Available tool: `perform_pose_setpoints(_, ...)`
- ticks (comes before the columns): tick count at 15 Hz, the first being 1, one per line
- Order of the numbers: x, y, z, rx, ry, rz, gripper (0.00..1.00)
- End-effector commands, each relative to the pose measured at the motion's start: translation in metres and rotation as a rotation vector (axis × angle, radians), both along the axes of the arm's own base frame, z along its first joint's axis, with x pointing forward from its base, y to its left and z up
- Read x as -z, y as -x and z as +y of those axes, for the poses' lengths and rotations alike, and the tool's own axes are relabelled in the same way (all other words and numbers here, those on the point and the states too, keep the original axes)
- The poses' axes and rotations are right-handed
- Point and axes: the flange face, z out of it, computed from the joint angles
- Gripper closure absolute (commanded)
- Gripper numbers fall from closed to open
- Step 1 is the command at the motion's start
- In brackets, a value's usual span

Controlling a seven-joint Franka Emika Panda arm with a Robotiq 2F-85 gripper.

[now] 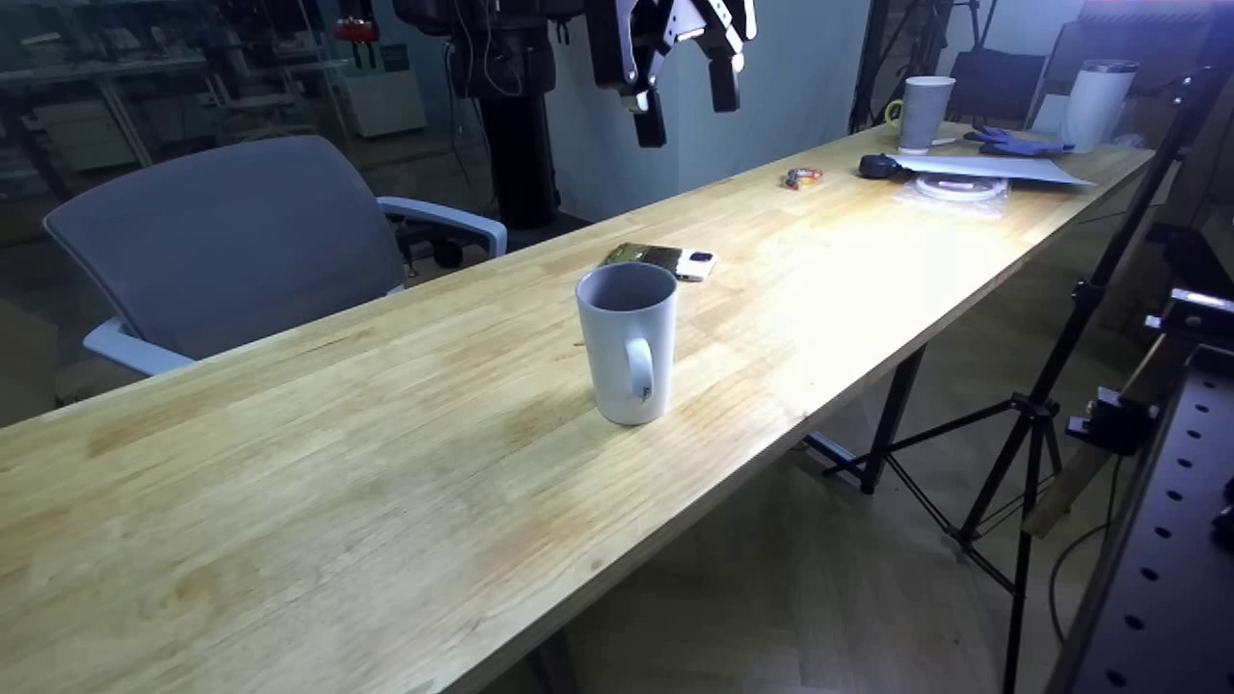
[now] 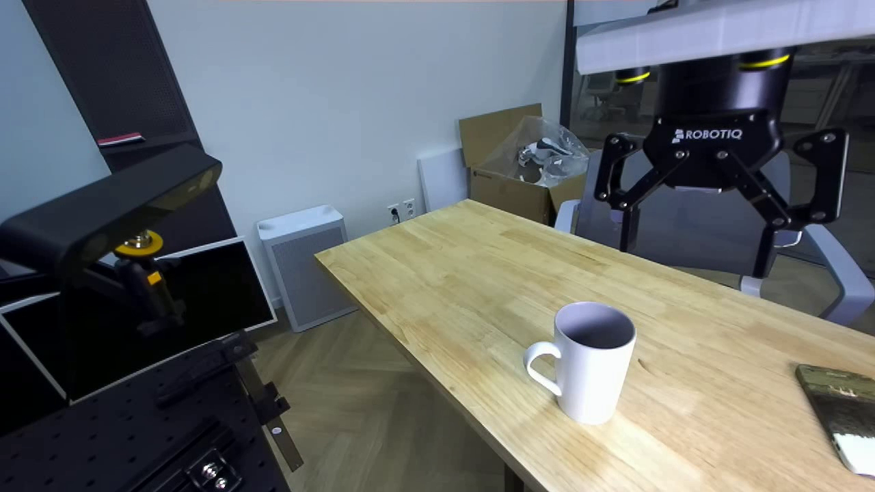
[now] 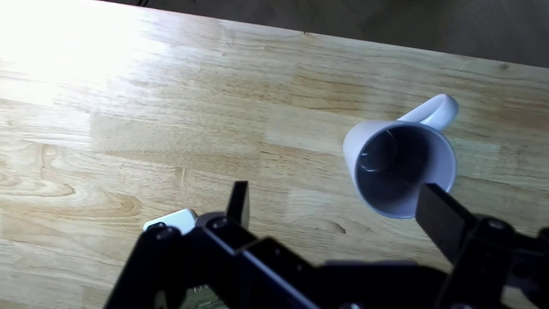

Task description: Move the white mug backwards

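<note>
The white mug (image 1: 609,361) stands upright on the wooden table (image 1: 337,501), with its loop handle toward the table's long edge. It also shows in an exterior view (image 2: 593,383) and in the wrist view (image 3: 399,167), where its grey inside looks empty. My gripper (image 1: 687,114) is open, with nothing between its fingers, and hangs above the table height. It shows open in an exterior view (image 2: 696,249) too. In the wrist view the gripper (image 3: 334,189) has its right finger overlapping the mug's rim in the picture; the mug lies ahead and right of the jaw gap, apart from the fingers.
A phone (image 1: 665,260) lies near the mug, also in an exterior view (image 2: 841,410) and partly behind the gripper in the wrist view (image 3: 176,221). A grey chair (image 1: 241,241) stands at the table's side. A cup (image 1: 925,111) and tumbler (image 1: 1099,106) stand at the far end.
</note>
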Motion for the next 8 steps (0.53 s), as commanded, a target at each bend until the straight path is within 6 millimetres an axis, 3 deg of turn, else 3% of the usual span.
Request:
perform_pose_setpoints(1, 0.001, 0.003, 0.001, -0.005, 0.006, 0.016, 0.0)
perform_pose_setpoints(8, 0.033, -0.004, 0.0, 0.028, 0.001, -0.075, 0.0)
